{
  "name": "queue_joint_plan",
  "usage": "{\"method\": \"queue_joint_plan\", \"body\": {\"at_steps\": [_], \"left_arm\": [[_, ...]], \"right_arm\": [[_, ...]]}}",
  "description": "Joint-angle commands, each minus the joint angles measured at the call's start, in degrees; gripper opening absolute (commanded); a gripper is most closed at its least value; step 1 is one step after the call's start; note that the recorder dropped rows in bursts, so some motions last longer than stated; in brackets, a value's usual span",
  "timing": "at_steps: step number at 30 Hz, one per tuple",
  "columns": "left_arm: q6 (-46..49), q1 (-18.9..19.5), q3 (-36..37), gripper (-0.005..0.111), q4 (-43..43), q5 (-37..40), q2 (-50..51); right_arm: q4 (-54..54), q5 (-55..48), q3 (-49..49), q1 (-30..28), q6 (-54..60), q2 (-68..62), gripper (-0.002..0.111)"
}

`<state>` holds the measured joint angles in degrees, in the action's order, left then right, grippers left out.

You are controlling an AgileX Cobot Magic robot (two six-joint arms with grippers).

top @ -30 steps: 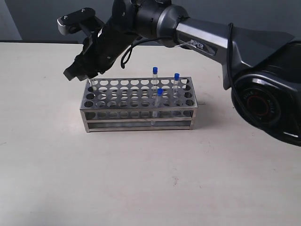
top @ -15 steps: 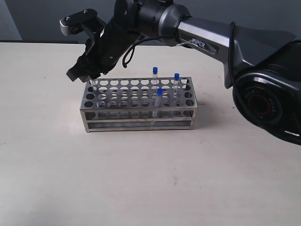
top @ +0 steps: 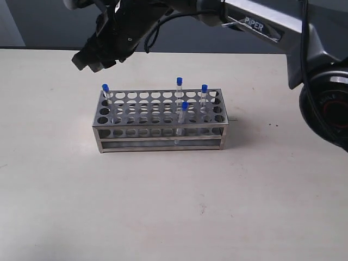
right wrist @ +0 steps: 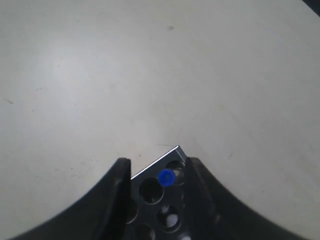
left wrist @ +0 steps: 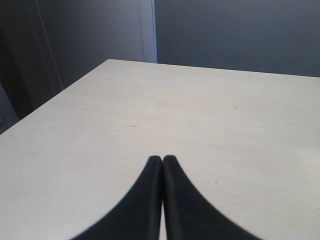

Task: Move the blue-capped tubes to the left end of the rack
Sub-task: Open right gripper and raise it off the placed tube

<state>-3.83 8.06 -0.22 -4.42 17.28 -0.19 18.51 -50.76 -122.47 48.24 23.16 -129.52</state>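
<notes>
Worktop is seen beneath the left end effector, whose jaws are pressed together with nothing between them. Above the left end of the rack, clear of it, the right end effector is held with its jaws spread and nothing pinched. One blue-capped tube is seated in the back-left corner hole. Three more blue-capped tubes are seated toward the right end.
</notes>
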Motion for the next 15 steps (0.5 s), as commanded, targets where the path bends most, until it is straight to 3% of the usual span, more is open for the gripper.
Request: {"method": "queue_joint_plan", "body": {"at_steps": [1, 15], "left_arm": [[-0.1, -0.3, 0.2, 0.0, 0.3, -0.6, 0.2], [-0.1, -0.3, 0.2, 0.0, 0.3, -0.6, 0.2]], "right_arm": [[-4.3, -3.0, -0.2, -0.3, -3.1, 2.5, 0.035], [-13.6, -19.2, 0.0, -0.3, -8.5, 13.1, 0.035]]}}
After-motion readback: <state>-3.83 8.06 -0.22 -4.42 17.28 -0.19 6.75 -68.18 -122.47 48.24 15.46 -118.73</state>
